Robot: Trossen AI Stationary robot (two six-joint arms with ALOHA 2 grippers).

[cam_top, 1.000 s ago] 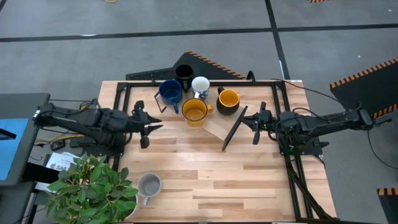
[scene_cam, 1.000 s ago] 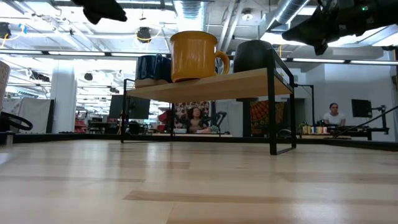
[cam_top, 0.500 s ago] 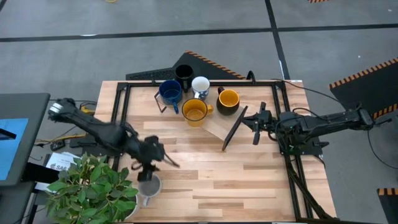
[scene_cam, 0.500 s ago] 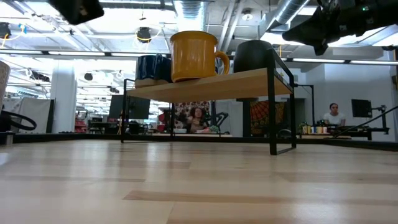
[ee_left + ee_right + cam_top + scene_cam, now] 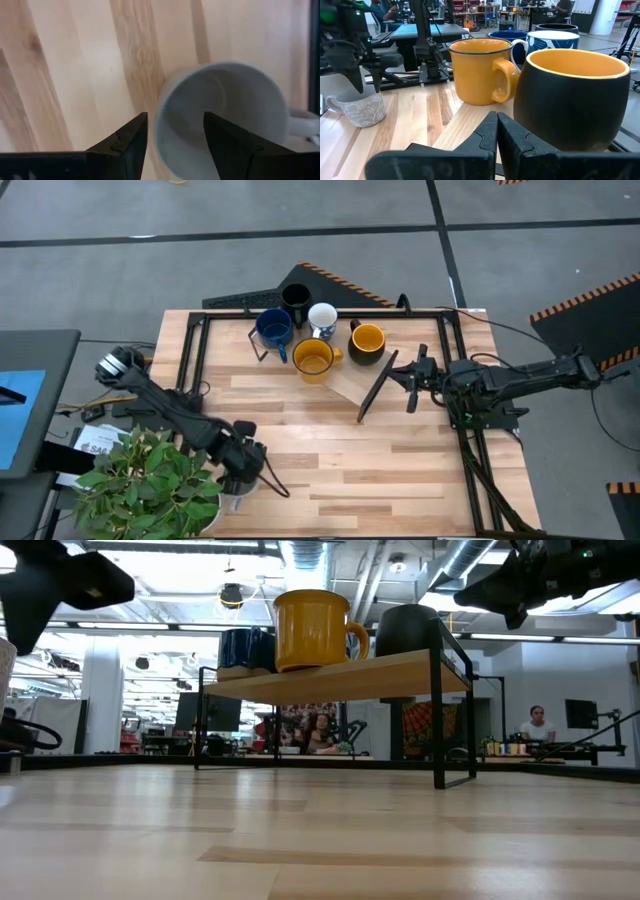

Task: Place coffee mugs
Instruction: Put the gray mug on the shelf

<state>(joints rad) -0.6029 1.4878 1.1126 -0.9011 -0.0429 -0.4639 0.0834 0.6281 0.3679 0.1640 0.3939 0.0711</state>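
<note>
A light grey mug (image 5: 220,112) stands upright on the table near its front left corner, also seen in the right wrist view (image 5: 360,109). My left gripper (image 5: 245,467) hangs open just above it, pointing down. One finger (image 5: 131,136) is outside the rim and the other (image 5: 227,142) over the hollow. A yellow mug (image 5: 314,358), a dark blue mug (image 5: 273,328), a white mug (image 5: 322,317), a black mug (image 5: 295,298) and a black mug with a yellow inside (image 5: 367,340) stand on the raised shelf (image 5: 340,680). My right gripper (image 5: 410,377) waits shut beside the shelf.
A potted plant (image 5: 150,485) spreads its leaves over the table's front left corner, right beside the grey mug. The black metal rack frame (image 5: 200,330) runs along the far half of the table. Bare wood lies across the table's near middle and right (image 5: 400,470).
My left gripper has swung from beside the rack toward the table's near edge and come down over the grey mug, tipping to point downward. The mugs and my right arm have kept still.
</note>
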